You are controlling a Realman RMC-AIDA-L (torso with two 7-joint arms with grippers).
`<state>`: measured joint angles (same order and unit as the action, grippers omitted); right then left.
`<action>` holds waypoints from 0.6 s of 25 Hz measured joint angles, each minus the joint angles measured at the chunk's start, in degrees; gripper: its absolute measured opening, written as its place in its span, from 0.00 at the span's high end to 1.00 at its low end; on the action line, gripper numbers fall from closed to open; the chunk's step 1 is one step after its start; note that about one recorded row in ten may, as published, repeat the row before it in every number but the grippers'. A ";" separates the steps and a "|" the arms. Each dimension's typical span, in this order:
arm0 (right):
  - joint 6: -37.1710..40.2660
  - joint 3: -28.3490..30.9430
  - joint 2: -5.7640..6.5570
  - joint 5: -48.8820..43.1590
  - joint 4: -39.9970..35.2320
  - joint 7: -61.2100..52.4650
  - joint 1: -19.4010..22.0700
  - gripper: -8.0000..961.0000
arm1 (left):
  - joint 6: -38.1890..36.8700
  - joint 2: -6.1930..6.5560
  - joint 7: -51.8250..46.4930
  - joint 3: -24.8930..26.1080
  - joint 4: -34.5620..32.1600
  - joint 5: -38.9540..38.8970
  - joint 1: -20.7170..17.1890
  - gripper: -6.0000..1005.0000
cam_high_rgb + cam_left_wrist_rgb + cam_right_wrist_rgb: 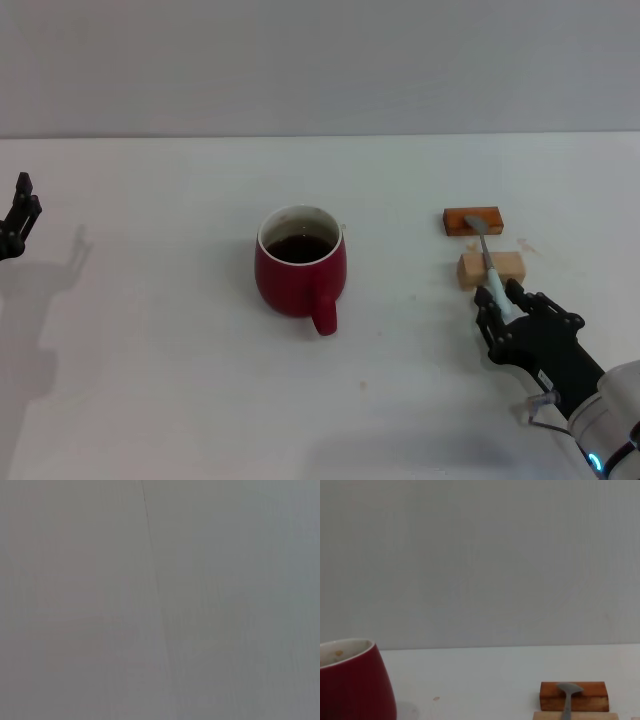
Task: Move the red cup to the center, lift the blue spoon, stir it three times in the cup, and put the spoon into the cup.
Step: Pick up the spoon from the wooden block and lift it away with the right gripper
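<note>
The red cup stands upright near the middle of the white table, dark liquid inside, its handle pointing toward me. It also shows at the edge of the right wrist view. The blue spoon lies to the right of the cup across two wooden blocks, its grey bowl on the farther one, as the right wrist view also shows. My right gripper is part open around the near end of the spoon's pale blue handle. My left gripper is parked at the far left, open and empty.
An orange-brown block and a tan block sit under the spoon, right of the cup. The white table meets a grey wall at the back. The left wrist view shows only a plain grey surface.
</note>
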<state>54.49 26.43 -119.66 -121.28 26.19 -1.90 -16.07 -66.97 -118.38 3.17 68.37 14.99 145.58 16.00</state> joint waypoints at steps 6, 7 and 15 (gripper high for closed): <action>0.00 -0.09 -0.03 0.00 0.00 -0.02 0.00 0.61 | 0.00 0.00 0.00 0.00 -0.06 -0.02 0.00 0.16; 0.00 -0.08 -0.04 0.00 0.00 -0.03 0.00 0.62 | 0.00 0.00 0.00 0.00 -0.06 -0.03 0.00 0.16; -0.86 -0.37 0.00 2.32 0.00 -0.04 -0.35 0.63 | 0.00 0.00 0.00 0.00 -0.06 0.01 0.00 0.16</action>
<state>53.63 26.06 -119.66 -118.96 26.19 -1.94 -16.41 -66.97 -118.38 3.17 68.38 14.94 145.59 15.99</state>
